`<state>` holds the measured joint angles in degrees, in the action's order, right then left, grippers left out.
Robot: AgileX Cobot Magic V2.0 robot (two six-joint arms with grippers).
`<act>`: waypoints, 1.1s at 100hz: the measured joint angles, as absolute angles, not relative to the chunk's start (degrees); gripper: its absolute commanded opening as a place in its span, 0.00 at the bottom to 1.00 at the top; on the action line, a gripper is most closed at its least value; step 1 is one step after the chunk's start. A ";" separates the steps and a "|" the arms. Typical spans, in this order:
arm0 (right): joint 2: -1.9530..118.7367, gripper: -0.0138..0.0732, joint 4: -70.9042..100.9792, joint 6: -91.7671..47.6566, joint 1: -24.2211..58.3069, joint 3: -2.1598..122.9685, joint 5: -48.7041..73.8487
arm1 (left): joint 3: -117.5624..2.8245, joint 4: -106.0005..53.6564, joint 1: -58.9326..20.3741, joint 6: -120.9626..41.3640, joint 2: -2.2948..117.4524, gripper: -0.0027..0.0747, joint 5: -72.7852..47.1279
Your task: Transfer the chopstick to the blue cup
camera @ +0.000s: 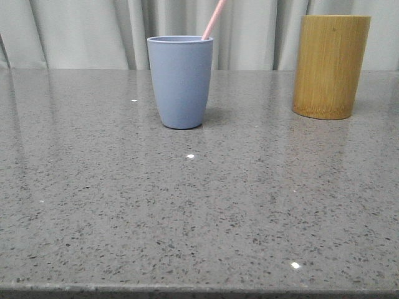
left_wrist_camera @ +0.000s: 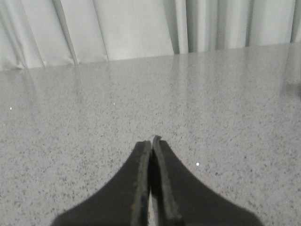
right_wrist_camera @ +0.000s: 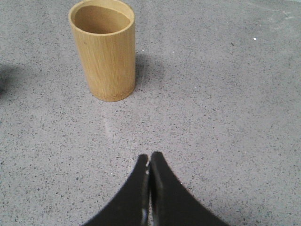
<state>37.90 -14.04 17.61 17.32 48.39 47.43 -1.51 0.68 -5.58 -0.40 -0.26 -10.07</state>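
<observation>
As the chopstick already stands inside the blue cup, leaning against the rim on the cup's right-hand side with its upper end running out past the top of the front view, the transfer itself appears complete. The blue cup sits upright on the grey speckled table, toward the far edge and slightly left of the table's middle. The bamboo holder stands upright near the far right part of the table, well apart from the cup; the right wrist view looks down into its mouth, and what shows of the interior is empty. The left gripper has its fingers pressed together with nothing between them, hovering over bare table surface with the curtain beyond the far edge. The right gripper is likewise closed with nothing held, positioned near the bamboo holder but not touching it. Judging from this arrangement, no handling step remains: the stick is seated in the target vessel, both pincers have let go, and at most a return of the arms to rest is left.
</observation>
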 measured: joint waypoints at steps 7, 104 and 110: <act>37.90 0.08 -14.04 17.61 17.32 48.30 47.43 | -0.64 0.95 -5.58 -0.40 -0.26 0.01 -9.80; 37.90 0.08 -14.04 17.61 17.32 48.30 47.43 | 0.07 1.64 -5.58 -0.40 -0.26 0.01 -7.76; 37.90 0.08 -14.04 17.61 17.32 48.30 47.43 | 0.07 1.64 -5.58 -0.40 -0.26 0.01 -7.76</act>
